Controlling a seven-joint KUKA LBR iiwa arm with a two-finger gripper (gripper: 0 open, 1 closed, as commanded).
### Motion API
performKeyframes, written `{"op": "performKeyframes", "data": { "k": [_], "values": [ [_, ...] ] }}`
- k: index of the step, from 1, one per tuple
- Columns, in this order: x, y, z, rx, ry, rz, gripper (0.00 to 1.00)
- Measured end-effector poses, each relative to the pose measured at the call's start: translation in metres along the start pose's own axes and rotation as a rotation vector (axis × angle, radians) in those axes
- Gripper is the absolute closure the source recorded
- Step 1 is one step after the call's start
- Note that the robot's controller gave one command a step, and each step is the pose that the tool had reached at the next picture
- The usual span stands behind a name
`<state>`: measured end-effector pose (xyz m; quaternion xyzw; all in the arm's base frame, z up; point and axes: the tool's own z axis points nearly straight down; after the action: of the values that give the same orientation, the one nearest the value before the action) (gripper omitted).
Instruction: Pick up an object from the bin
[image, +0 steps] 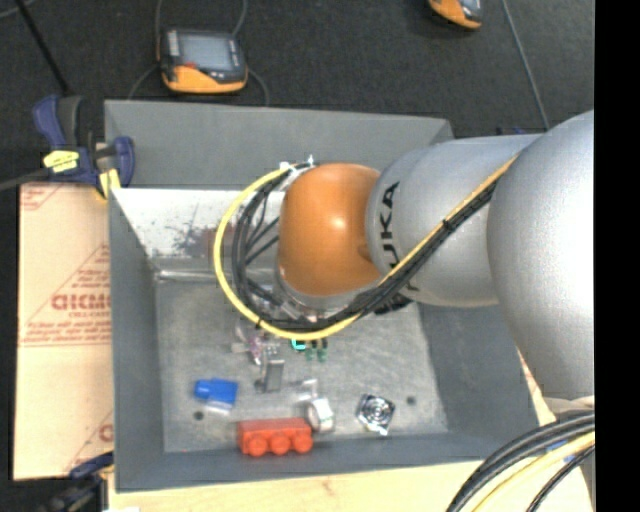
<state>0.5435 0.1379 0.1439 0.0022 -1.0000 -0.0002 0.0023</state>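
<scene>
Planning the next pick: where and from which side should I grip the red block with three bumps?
Take the red block at its middle, across its short width, coming straight down. It lies flat, long side along the bin's front wall, so a sideways approach is probably blocked; the wall-side gap looks tight.

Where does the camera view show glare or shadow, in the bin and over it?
Camera view: light glares on the bin's back wall and along the silver arm; the orange cover carries a soft sheen; the small metal piece on the bin floor glints; the hand sits beneath the cover, in dimmer light.
</scene>
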Motion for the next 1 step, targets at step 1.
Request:
{"op": "performKeyframes", "data": {
  "k": [1],
  "values": [
    [0.0318,0.0319,0.0711,-0.005,-0.027,-0.087,0.00]
  ]
}}
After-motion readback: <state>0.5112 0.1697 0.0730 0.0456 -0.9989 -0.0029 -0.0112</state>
